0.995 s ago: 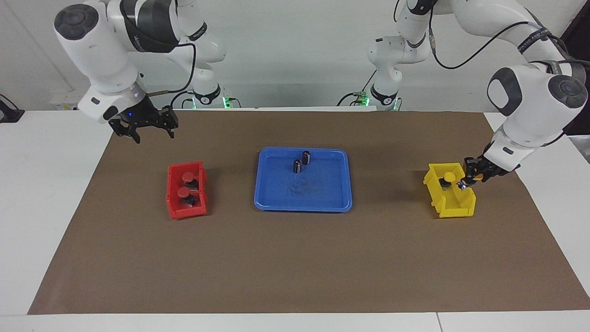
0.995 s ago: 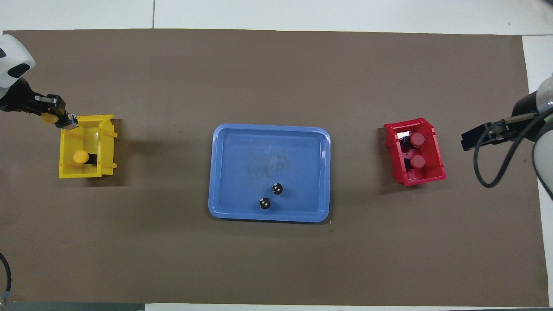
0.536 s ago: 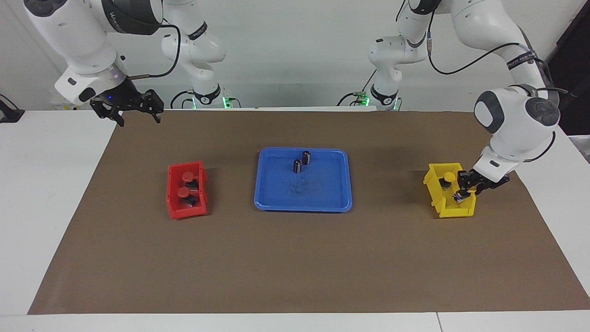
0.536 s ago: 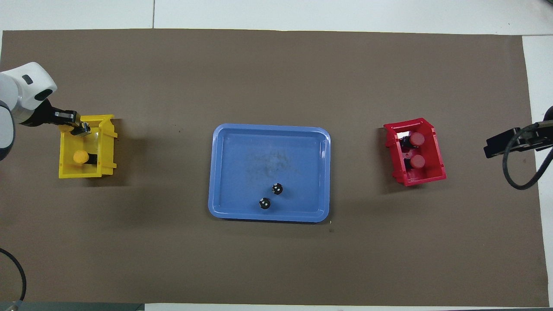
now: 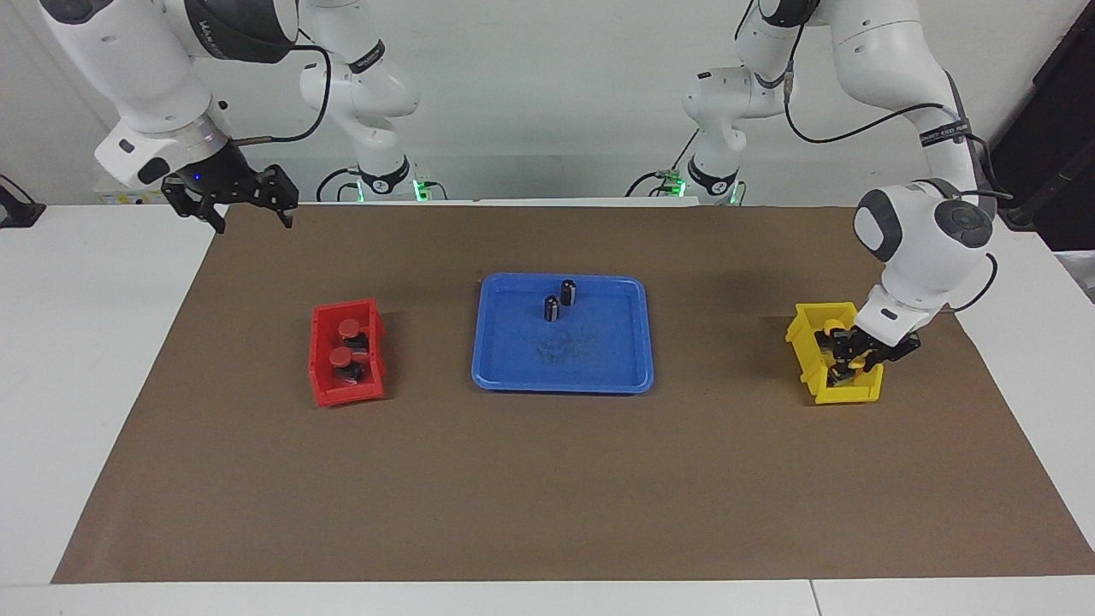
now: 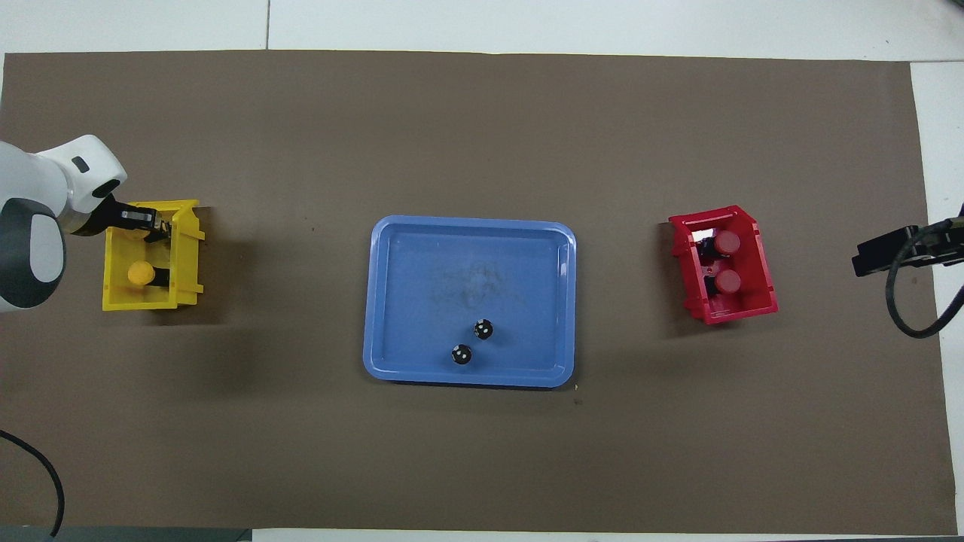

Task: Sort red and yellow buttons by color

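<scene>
Two red buttons point(image 5: 348, 328) point(image 5: 342, 353) lie in the red bin point(image 5: 349, 393), also seen from overhead point(image 6: 727, 242) point(image 6: 727, 281). One yellow button point(image 6: 138, 272) lies in the yellow bin point(image 6: 190, 260) at the left arm's end. My left gripper point(image 5: 843, 358) is low inside the yellow bin point(image 5: 849, 395), shut on the second yellow button, which its fingers mostly hide. It also shows in the overhead view point(image 6: 149, 223). My right gripper point(image 5: 248, 212) is open and empty, raised over the mat's edge near the right arm's base.
A blue tray point(image 5: 565, 364) in the middle of the brown mat holds two small dark cylinders point(image 5: 568, 292) point(image 5: 552, 308) without coloured caps, standing upright. The tray also shows in the overhead view point(image 6: 467, 263). The red bin point(image 6: 753, 310) sits toward the right arm's end.
My left gripper moved from over the yellow bin down into it with the yellow button. My right gripper rose and drew back from the red bin.
</scene>
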{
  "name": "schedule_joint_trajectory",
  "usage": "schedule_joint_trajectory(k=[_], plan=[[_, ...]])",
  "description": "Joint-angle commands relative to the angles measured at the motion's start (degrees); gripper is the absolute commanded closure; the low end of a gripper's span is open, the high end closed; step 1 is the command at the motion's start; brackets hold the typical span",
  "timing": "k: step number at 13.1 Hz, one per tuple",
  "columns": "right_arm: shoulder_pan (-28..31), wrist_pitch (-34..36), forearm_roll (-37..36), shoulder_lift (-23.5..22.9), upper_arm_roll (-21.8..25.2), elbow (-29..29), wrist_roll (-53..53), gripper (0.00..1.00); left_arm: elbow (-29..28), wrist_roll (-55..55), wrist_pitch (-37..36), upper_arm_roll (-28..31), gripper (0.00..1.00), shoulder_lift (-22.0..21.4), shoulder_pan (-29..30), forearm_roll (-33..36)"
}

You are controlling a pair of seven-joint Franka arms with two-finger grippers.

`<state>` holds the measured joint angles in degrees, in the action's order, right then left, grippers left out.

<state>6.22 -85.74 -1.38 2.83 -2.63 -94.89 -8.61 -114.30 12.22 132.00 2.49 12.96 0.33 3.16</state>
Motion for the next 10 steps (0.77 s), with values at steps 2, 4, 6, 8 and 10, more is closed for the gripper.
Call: schedule_joint_trajectory(k=[2,4,6,8,10], plan=[[0.81,-1.01,-0.12,1.74,-0.62,-2.22,0.52,0.00,-2.08,0.53,3.27,-0.47,0.79,0.05,0.73,1.23],[0.81,-1.45,-0.03,1.65,-0.71,-2.14,0.61,0.00,-1.81,0.53,2.83,-0.47,0.51,0.05,0.81,1.15],[0.46,-1.54,-0.12,1.65,-0.71,-2.05,0.70,0.00,-0.15,0.44,0.47,-0.47,0.49,0.14,1.17,1.14],[0.37,-1.54,-0.12,1.65,-0.71,-1.96,0.79,0.00,2.49,0.44,-3.48,-0.47,0.49,0.14,1.17,1.06],[0.46,-1.54,-0.12,1.39,-0.71,-1.61,0.79,0.00,5.21,0.44,-7.78,-0.47,0.43,-0.12,1.08,0.71]])
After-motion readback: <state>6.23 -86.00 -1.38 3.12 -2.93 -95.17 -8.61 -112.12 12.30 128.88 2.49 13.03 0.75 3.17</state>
